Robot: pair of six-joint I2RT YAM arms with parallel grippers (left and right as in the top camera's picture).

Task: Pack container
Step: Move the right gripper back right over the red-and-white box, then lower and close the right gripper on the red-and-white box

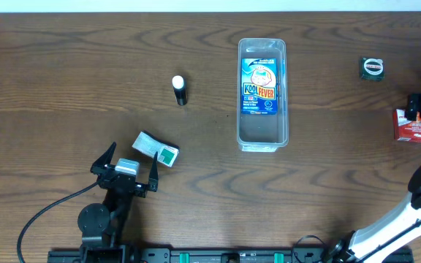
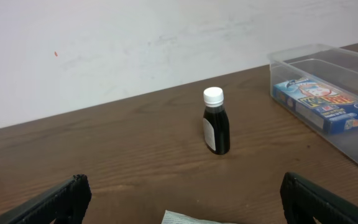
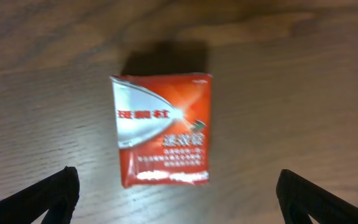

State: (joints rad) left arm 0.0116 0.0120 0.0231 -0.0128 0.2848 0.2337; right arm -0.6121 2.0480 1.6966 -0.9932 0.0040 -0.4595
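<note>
As you look down on the brown wooden table (image 1: 64,58), the clear container (image 1: 262,131) sits right of centre toward the far edge, long side running front to back. A blue Kool Fever box (image 1: 261,86) lies flat in its far half. Left gripper (image 1: 133,152) is at the near left, jaws spread wide and holding nothing. The white-and-green box (image 1: 156,149) lies flat just ahead of its fingertips, nearer the right one; can't tell if they touch. Right gripper (image 3: 178,183) is at the right edge, jaws also spread wide and empty, hanging over the red box (image 3: 162,130), which lies flat on the wood. Dark bottle with a white cap (image 2: 216,127) stands upright left of the container, well apart from it. Small dark round-faced item (image 1: 372,68) sits at the far right; can't tell what it is.
</note>
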